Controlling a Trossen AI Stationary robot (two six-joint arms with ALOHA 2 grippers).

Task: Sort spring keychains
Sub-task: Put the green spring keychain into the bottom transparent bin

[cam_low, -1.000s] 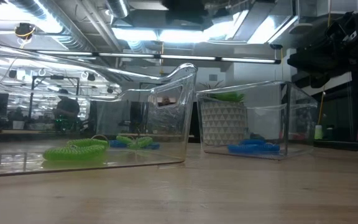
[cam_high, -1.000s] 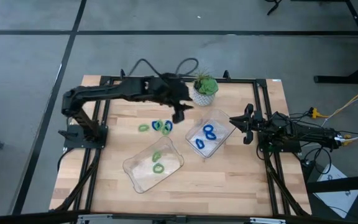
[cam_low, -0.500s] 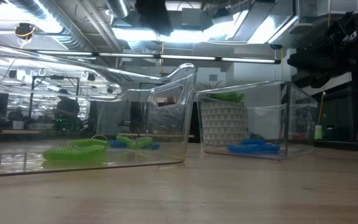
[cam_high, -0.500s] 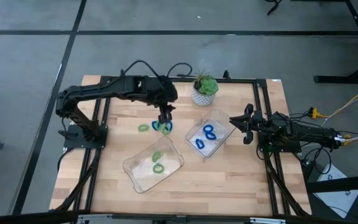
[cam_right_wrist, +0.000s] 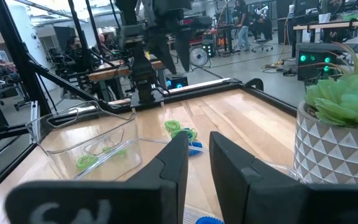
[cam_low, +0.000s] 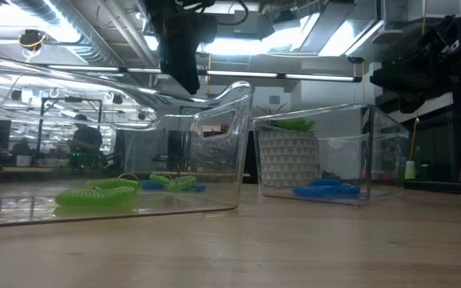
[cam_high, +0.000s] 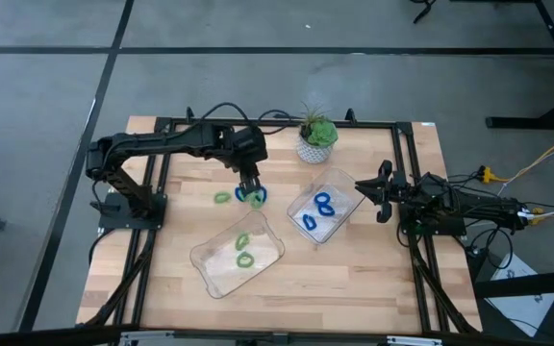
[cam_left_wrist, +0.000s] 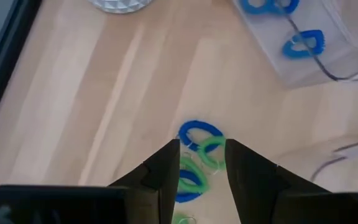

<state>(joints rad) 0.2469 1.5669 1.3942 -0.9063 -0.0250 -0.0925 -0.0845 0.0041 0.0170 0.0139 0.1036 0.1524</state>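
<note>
Loose spring keychains, blue and green, lie in a small pile [cam_high: 252,196] on the wooden table, with one green keychain [cam_high: 222,197] just to their left. My left gripper [cam_high: 250,183] hangs open above the pile, pointing steeply down. In its wrist view the pile [cam_left_wrist: 199,149] shows between and beyond the fingers. In the low view the gripper [cam_low: 189,80] is well above the table. The near clear tray [cam_high: 210,264] holds green keychains [cam_high: 243,252]. The right clear tray [cam_high: 344,187] holds blue ones [cam_high: 317,211]. My right gripper [cam_high: 381,190] waits at the table's right, level, its fingers slightly apart.
A potted plant [cam_high: 316,137] in a white patterned pot stands at the far edge, beyond the right tray. Black frame rails [cam_high: 157,192] run along the table's sides. Bare wood lies near the front edge [cam_high: 354,279].
My left gripper has moved from beside the plant and the right tray toward the table's left, has come down, and has tipped to point more steeply down. It now stands over the loose pile. The keychains and trays have not moved.
</note>
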